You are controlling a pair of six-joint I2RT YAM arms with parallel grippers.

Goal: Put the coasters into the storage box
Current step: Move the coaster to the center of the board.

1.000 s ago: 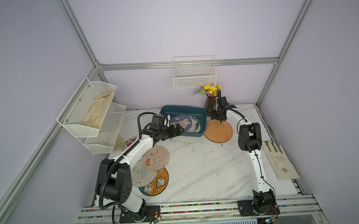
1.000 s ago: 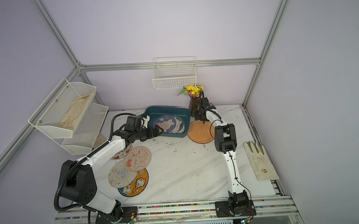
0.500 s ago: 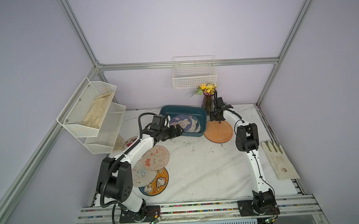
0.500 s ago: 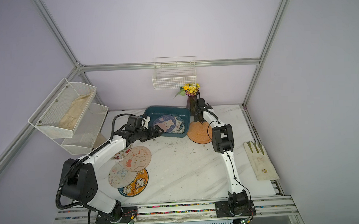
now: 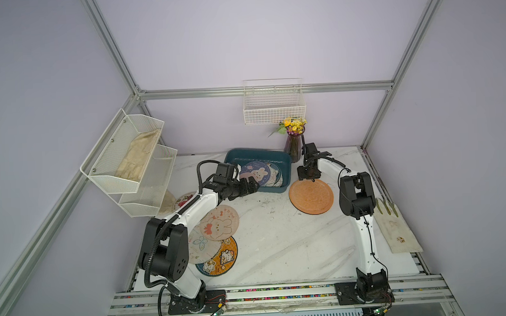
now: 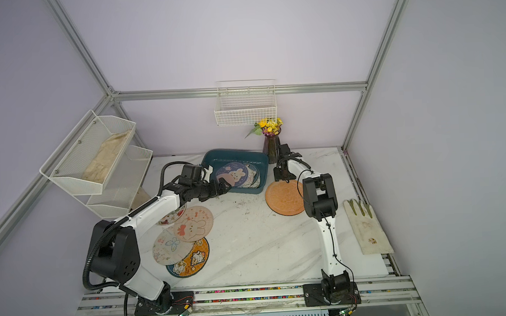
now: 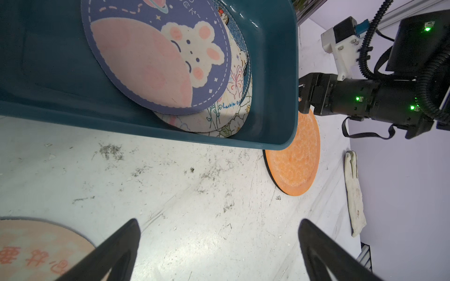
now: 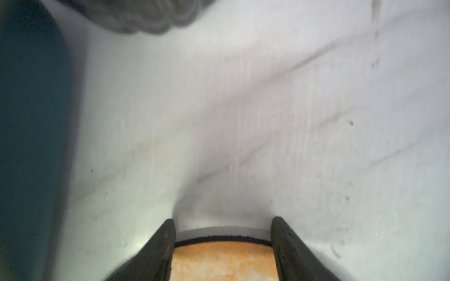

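Right end effector (image 8: pixel 223 219), jaws spread, sits at the back rim of the plain orange coaster (image 5: pixel 311 195) lying flat on the tabletop (image 5: pixel 278 236) just beside the storage box (image 5: pixel 254 155), so it should wedge one finger under that thin rim before pinching, while the left end effector (image 7: pixel 219 220) hovers wide-spread and empty.

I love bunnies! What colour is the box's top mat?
That mat is dark blue; left wrist view shows it best.

— From where did both top views look?
— From high above the front edge, far off, down onto the whole white marble tabletop (image 5: pixel 278 236).
— And the wrist cameras?
— Both were close. The left wrist view faced the dark teal plastic storage box (image 7: pixel 272 73). The right wrist view looked from low over the table. They shared the plain orange round coaster (image 7: pixel 294 160).
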